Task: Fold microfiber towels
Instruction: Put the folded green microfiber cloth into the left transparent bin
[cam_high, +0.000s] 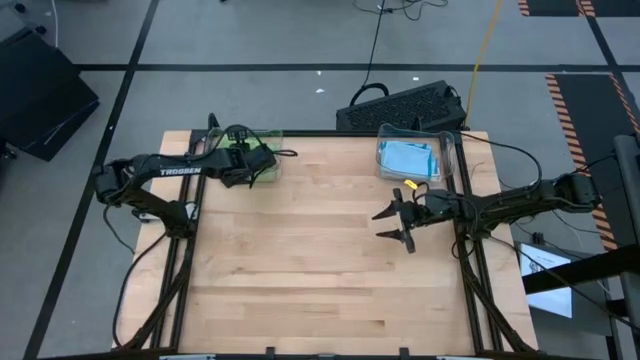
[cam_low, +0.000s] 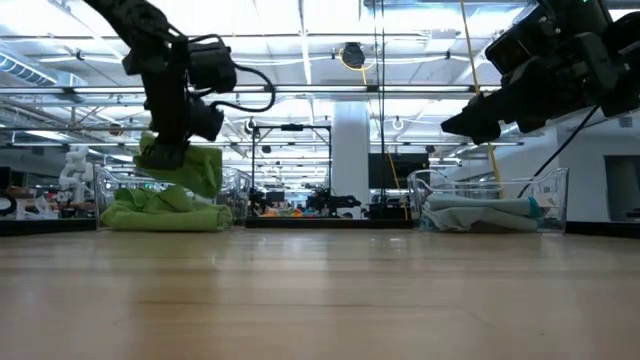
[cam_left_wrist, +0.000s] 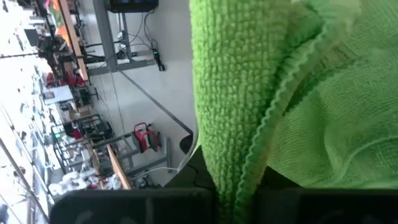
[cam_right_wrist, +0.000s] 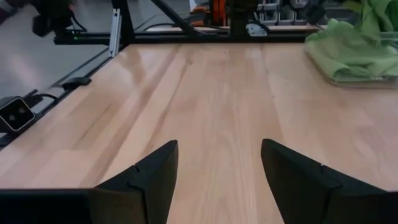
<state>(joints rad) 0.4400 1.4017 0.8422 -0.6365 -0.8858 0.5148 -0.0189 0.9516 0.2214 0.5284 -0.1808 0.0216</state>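
Lime-green terry fills the left wrist view: a green microfiber towel (cam_left_wrist: 280, 106), its stitched hem running lengthwise down into the left gripper's (cam_high: 252, 160) fingers, which are clamped together on it. From above, that gripper sits over the clear bin (cam_high: 268, 175) at about 11 o'clock on the table (cam_high: 320, 280). In the low view the towel (cam_low: 185, 165) hangs bunched from the fingers, its long axis sloping down to the right and its free end pointing down — just above or touching the green pile (cam_low: 165, 212) left in the bin; which, the views do not settle.

By contrast, the right gripper (cam_high: 400, 222) waits with fingers spread apart and holding nothing, at roughly 3 o'clock from table centre, pointing toward 9 o'clock across bare wood. Blue towels (cam_high: 408, 157) lie in a second clear bin (cam_high: 447, 155) at about 1 o'clock, just behind it.

Spreading the lifted towel likely turns on one relation — the open middle of the table lies toward 4 o'clock from the left gripper, and the right gripper is far across the table from the dangling end.
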